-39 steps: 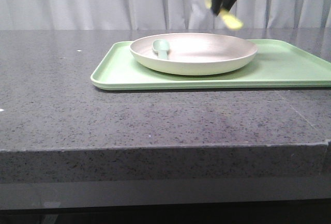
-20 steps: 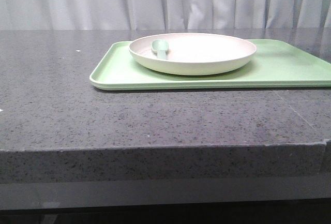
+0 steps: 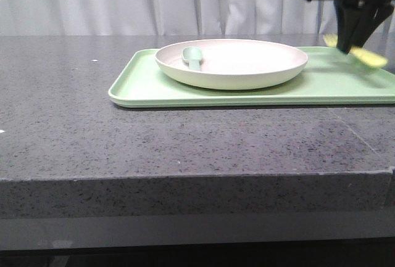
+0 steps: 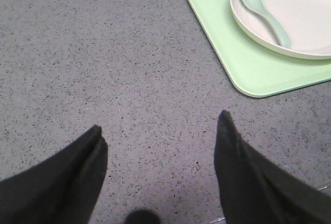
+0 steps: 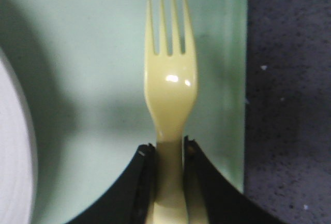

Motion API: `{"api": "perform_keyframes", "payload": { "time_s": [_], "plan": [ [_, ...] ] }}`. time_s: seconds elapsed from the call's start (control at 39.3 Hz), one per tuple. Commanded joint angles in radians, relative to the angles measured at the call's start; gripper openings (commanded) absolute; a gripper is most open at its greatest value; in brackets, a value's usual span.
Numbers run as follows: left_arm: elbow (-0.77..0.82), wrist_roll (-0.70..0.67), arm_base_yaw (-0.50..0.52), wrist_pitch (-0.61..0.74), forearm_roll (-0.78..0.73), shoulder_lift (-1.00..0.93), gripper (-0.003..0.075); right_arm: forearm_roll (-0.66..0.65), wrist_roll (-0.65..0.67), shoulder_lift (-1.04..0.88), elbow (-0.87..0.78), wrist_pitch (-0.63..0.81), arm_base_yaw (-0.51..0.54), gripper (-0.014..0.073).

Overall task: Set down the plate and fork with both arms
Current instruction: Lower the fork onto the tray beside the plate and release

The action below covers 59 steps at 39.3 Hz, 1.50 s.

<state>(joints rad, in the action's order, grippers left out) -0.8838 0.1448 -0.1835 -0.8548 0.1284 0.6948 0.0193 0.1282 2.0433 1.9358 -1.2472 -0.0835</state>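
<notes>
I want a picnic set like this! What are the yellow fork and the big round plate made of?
The fork looks like smooth, slightly glossy plastic: one solid yellow with a bright highlight. The plate looks matte off-white, maybe plastic or melamine, with no sharp reflections. I can't tell for sure.

You see soft, even light, with pale glare on the plate [image 3: 231,63]. The fork [image 5: 169,87] shows one bright highlight and looks slightly blurred; the dark fingers [image 4: 248,177] are out of focus.

Low front cam, two wrist cams looking down.
Front and left wrist both catch the tray [image 3: 345,85] [image 4: 248,69]; right wrist sits closest.
</notes>
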Motion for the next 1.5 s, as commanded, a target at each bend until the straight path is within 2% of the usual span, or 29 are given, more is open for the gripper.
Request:
{"api": "perform_keyframes", "payload": {
  "time_s": [0.0,0.15,0.36,0.43,0.69,0.81,0.97,1.2,1.48],
  "plan": [
    [-0.024,0.000,0.002,0.069,0.015,-0.002,0.0440,0.029,-0.014,-0.028,0.019,-0.044,0.004,0.0099],
    [-0.024,0.000,0.002,0.069,0.015,-0.002,0.0440,0.044,-0.015,-0.019,0.019,-0.045,0.004,0.0146],
    [-0.024,0.000,0.002,0.069,0.015,-0.002,0.0440,0.043,-0.015,-0.020,0.021,-0.058,0.004,0.0355],
    [-0.024,0.000,0.002,0.069,0.015,-0.002,0.0440,0.043,-0.016,-0.024,0.021,-0.064,0.004,0.0391],
    [-0.024,0.000,0.002,0.069,0.015,-0.002,0.0440,0.043,-0.056,-0.124,0.017,-0.089,-0.001,0.0393],
    [-0.024,0.000,0.002,0.069,0.015,-0.002,0.0440,0.046,-0.084,-0.224,-0.042,-0.077,-0.013,0.0393],
    [-0.024,0.000,0.002,0.069,0.015,-0.002,0.0440,0.047,-0.128,-0.408,-0.205,0.013,-0.032,0.0393],
    [-0.024,0.000,0.002,0.069,0.015,-0.002,0.0440,0.047,-0.128,-0.686,-0.451,0.137,-0.042,0.0393],
    [-0.024,0.000,0.002,0.069,0.015,-0.002,0.0440,0.047,-0.134,-0.997,-0.734,0.215,-0.042,0.0393]
  ]
}}
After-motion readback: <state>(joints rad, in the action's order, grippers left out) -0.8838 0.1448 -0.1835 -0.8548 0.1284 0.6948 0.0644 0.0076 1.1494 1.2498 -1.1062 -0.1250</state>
